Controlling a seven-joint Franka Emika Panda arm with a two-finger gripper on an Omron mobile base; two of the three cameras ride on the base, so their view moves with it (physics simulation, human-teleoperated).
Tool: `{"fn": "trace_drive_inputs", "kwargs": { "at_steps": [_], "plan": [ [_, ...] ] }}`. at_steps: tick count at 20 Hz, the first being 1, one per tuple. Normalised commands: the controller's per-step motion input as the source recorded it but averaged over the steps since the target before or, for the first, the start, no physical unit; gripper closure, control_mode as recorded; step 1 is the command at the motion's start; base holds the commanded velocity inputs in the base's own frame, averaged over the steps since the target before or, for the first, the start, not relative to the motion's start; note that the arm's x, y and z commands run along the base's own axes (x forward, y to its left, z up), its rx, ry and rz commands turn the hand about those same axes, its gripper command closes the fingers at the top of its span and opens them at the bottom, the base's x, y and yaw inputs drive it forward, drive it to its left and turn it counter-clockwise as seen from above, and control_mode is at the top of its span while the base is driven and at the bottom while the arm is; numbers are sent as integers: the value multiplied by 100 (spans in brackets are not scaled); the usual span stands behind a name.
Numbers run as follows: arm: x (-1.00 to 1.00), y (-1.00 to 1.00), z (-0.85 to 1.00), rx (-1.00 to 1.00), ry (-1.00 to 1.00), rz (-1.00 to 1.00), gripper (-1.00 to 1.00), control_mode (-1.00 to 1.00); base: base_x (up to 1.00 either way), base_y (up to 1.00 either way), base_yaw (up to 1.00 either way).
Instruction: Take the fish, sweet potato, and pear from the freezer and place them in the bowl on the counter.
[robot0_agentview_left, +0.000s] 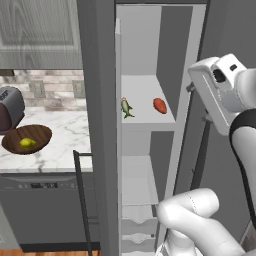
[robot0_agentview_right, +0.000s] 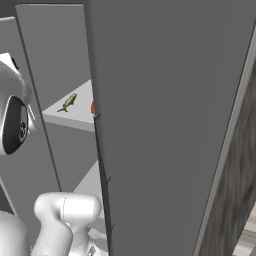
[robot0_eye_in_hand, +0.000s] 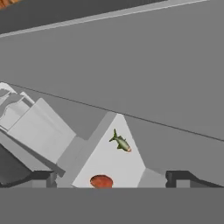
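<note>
Fish (robot0_agentview_left: 126, 107) and sweet potato (robot0_agentview_left: 160, 105) lie apart on a white freezer (robot0_agentview_left: 100, 125) shelf (robot0_agentview_left: 145, 117), fish nearer its left edge. The pear (robot0_agentview_left: 27, 143) sits in the bowl (robot0_agentview_left: 40, 134) on the tabletop (robot0_agentview_left: 60, 145). The fingers (robot0_eye_in_hand: 111, 178), spread wide and empty, face the shelf.

Two base views flanking the open freezer (robot0_agentview_left: 150, 100), hand view angled onto the same shelf (robot0_eye_in_hand: 109, 162).

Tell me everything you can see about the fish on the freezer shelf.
The fish is small and slender, grey-green on the back with a paler belly and a thin tail. It lies flat on a white shelf inside the open freezer, near the shelf's front left corner in the left base view. The sweet potato sits apart from it on the same shelf. Nothing else touches it.
</note>
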Motion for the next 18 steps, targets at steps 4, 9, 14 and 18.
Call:
{"fn": "trace_drive_inputs", "kwargs": {
  "at_steps": [4,9,14,18],
  "plan": [
    [13,9,-21,-4,-7,17,-100,-100,0,0,0],
    [15,41,0,-8,-9,2,-100,-100,0,0,0],
    [34,27,0,-7,-2,0,-100,-100,0,0,0],
    [38,1,0,-1,3,0,-100,-100,0,0,0]
  ]
}}
